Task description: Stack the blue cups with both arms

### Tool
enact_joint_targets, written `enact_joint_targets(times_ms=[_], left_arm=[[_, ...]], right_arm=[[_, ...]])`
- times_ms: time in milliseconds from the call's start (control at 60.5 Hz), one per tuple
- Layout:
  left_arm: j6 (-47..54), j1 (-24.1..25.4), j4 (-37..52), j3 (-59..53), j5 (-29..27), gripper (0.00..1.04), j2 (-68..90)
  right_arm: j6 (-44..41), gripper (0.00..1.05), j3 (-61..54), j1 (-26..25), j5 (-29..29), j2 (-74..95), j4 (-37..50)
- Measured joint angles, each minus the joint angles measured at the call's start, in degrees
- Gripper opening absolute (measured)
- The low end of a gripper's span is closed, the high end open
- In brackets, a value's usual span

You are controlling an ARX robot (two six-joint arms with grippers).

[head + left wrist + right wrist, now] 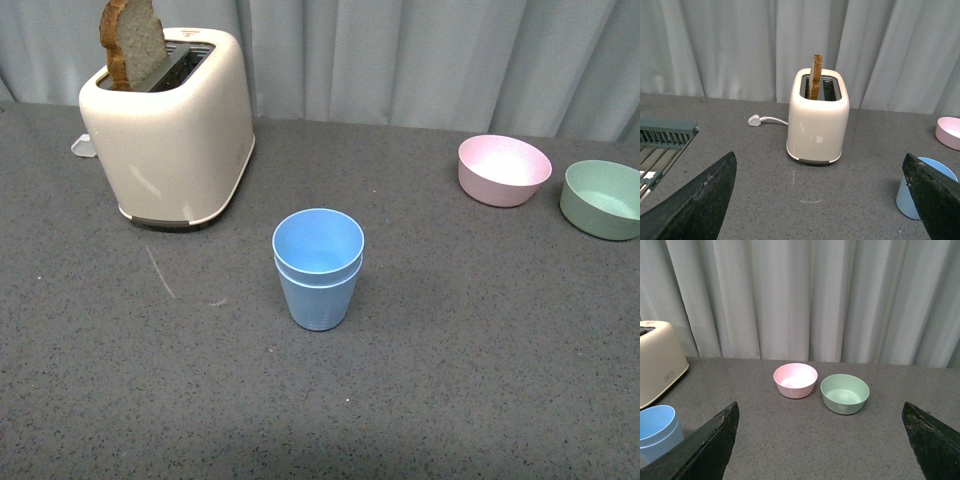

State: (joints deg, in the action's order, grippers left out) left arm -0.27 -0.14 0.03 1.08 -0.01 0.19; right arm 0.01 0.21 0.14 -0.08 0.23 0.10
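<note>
- My left gripper (820, 200) gapes wide, holding nothing.
- My right gripper (820, 440) likewise, empty.
- The blue cups (318, 268) stand nested; my fingertips are cropped.

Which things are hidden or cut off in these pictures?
- Lower blue cup: its inside is hidden by the upper cup, front view.
- Rack: cut by the picture edge, left wrist view.
- Left hand, right hand: only finger tips show, wide apart.
- Toaster: cut off, right wrist view.
</note>
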Motion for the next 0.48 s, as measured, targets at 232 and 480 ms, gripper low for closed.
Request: enact_joint_targets(times_ms=[232,480], left_arm=[[0.0,0.0,0.0,0.0,0.0,0.98,0.0],[0.0,0.0,0.0,0.0,0.0,0.98,0.0]], right_arm=[[0.0,0.95,0.0,0.0,0.0,0.0,0.0],[0.0,0.95,0.0,0.0,0.0,0.0,0.0]])
